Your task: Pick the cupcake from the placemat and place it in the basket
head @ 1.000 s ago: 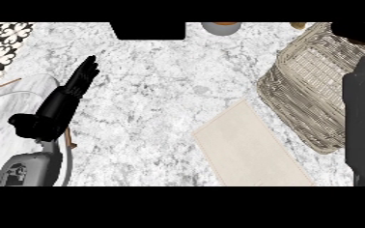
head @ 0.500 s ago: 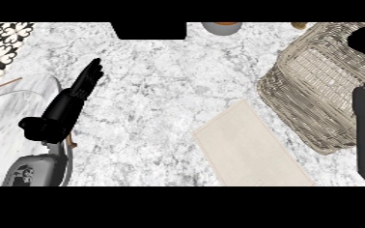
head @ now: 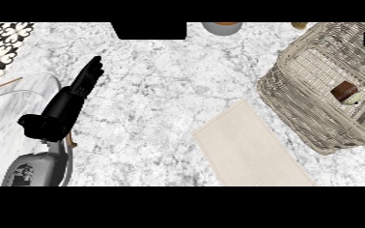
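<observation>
1. Head view showed the cupcake (head: 345, 92) lying inside the basket (head: 299, 94) at the right of the frame, apparently tipped on its side.
2. The placemat (head: 249, 149) at lower centre was bare.
3. The left hand (head: 71, 104) rested at the left, fingers straight and released.
4. The right hand was out of sight.
5. Risk: any nudge to the basket could roll the tipped cupcake about.

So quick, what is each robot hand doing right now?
Left robot hand: open, fingers straight, holding nothing.
Right robot hand: not in view, cannot be told.
</observation>
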You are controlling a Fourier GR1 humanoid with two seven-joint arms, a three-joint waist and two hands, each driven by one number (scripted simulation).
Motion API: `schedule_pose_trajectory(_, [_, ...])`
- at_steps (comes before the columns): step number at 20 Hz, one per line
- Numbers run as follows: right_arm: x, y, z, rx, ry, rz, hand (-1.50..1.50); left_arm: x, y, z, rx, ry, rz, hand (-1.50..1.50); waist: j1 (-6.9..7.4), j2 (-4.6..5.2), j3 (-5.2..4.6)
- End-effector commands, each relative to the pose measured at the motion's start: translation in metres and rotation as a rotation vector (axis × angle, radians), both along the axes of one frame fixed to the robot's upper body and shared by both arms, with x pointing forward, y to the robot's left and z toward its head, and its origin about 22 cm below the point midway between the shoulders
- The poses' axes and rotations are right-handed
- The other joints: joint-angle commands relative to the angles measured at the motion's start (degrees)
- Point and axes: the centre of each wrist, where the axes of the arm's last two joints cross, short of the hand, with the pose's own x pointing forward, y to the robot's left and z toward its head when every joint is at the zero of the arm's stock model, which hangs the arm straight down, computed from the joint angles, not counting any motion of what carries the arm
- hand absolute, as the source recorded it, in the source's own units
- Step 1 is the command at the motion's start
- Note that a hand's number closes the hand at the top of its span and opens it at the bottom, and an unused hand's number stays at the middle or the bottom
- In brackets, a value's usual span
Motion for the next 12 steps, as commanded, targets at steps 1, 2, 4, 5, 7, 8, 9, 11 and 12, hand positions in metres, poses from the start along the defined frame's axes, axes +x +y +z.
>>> schedule_pose_trajectory(1, [0.001, -0.011, 0.018, 0.004, -0.059, 0.031, -1.50, -0.003, 0.006, 0.003, 0.003, 0.003, 0.002, 0.00, 0.04, -0.04, -0.01])
schedule_pose_trajectory(2, [0.007, -0.009, 0.011, -0.009, -0.078, 0.041, -1.50, -0.008, -0.010, 0.007, -0.006, 0.006, 0.004, 0.00, 0.28, 0.00, 0.01])
schedule_pose_trajectory(4, [-0.002, -0.007, 0.030, 0.045, -0.170, 0.066, -1.50, -0.001, -0.017, -0.001, 0.009, -0.008, 0.010, 0.00, -0.26, -0.07, 0.00])
schedule_pose_trajectory(5, [-0.002, -0.011, 0.016, 0.039, -0.169, 0.049, -1.50, -0.010, -0.007, -0.003, 0.012, -0.007, 0.015, 0.00, 0.03, -0.03, 0.00])
schedule_pose_trajectory(7, [-0.015, -0.014, 0.040, 0.058, -0.222, 0.056, -1.50, -0.010, 0.010, 0.003, 0.003, 0.009, 0.005, 0.00, -0.30, -0.19, -0.02])
schedule_pose_trajectory(8, [-0.020, -0.009, 0.041, 0.117, -0.273, 0.023, -1.50, -0.020, 0.011, -0.010, -0.006, 0.018, -0.002, 0.00, -0.46, -0.32, -0.04])
schedule_pose_trajectory(9, [-0.022, -0.013, 0.032, 0.133, -0.301, 0.011, -1.50, -0.004, -0.003, -0.001, -0.004, 0.002, 0.017, 0.00, -0.62, -0.17, -0.01])
schedule_pose_trajectory(11, [-0.041, -0.021, 0.038, 0.181, -0.311, -0.004, -1.50, 0.007, 0.006, 0.000, -0.004, 0.018, 0.027, 0.00, -1.07, -0.21, -0.03])
schedule_pose_trajectory(12, [-0.053, -0.029, 0.048, 0.202, -0.300, 0.039, -1.50, 0.000, 0.005, -0.001, -0.003, 0.012, 0.018, 0.00, -1.07, -0.30, -0.03])
